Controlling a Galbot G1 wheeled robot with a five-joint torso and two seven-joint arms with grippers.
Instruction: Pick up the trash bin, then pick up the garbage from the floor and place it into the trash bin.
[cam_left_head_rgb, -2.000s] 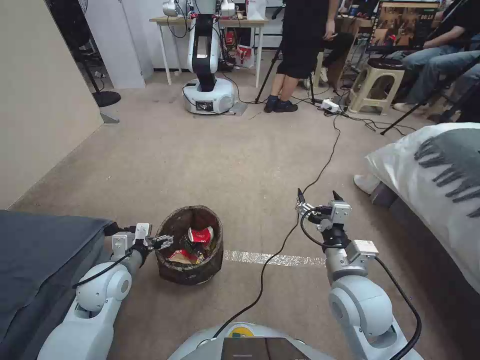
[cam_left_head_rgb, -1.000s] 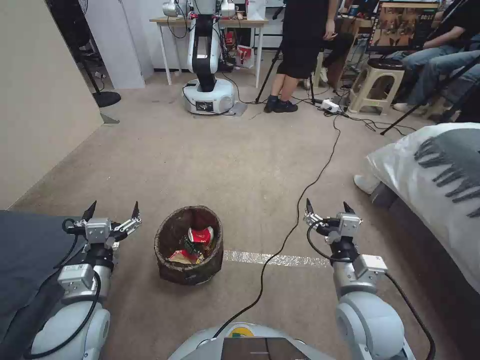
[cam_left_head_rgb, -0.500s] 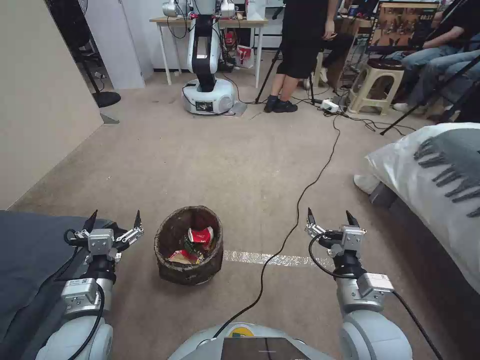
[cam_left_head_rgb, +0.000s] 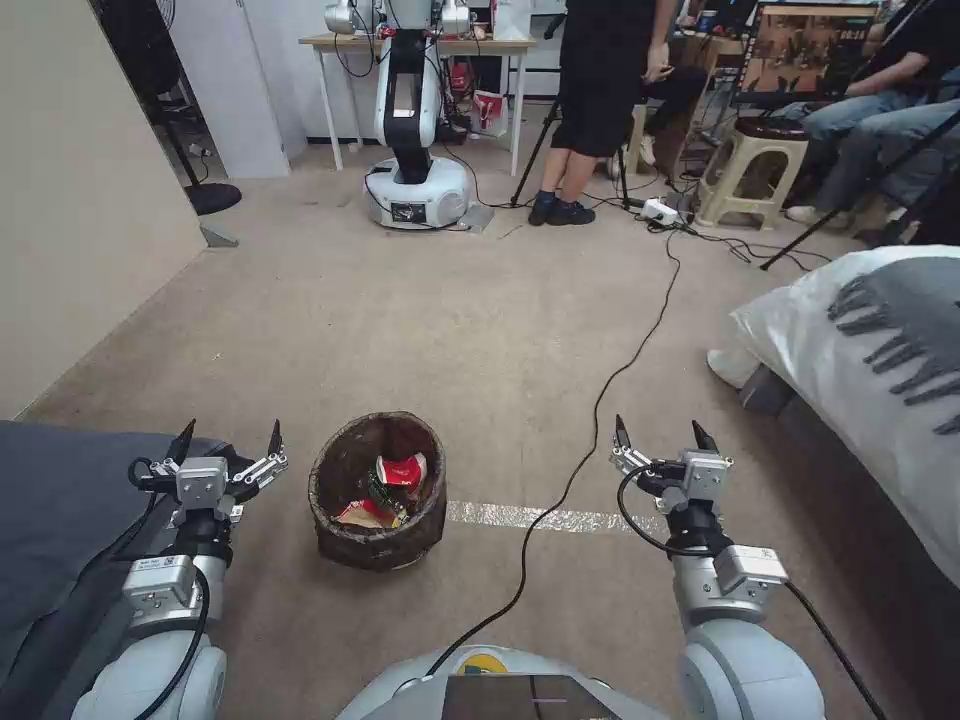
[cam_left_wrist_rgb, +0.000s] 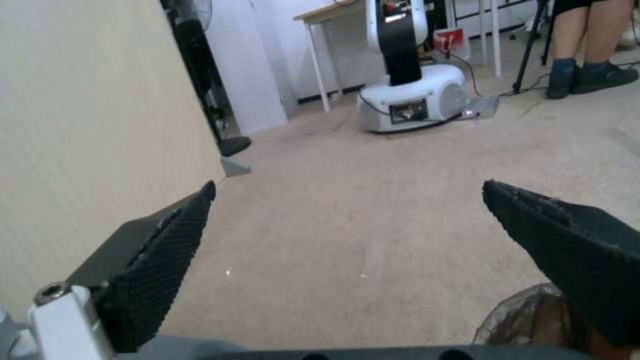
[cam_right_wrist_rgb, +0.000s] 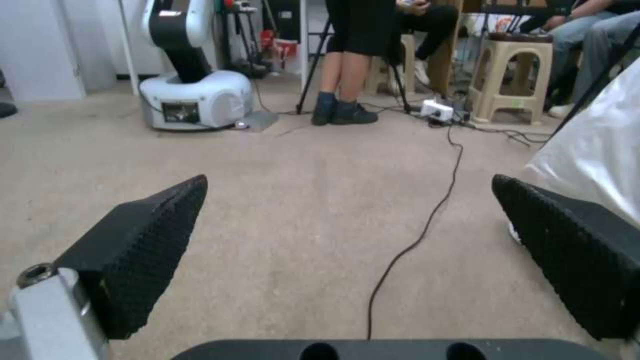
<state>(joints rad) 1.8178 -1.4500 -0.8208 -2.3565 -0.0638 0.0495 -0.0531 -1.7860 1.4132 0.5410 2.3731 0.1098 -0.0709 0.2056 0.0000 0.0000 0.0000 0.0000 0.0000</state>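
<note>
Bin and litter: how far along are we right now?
Looks mostly done: the bin stands on the carpet with a red-and-white cup and wrappers inside, and I see no loose litter on the visible floor. Nothing is in hand: the left claw sits open beside the bin, apart from it, and the right claw is open over bare carpet. Little seems left.

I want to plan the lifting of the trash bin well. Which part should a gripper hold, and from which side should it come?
Probably the rim of the trash bin on its left side, one finger inside and one outside. The bin stands upright and open, and the open left gripper is beside that edge. The garbage lies deeper in, away from that rim.
</note>
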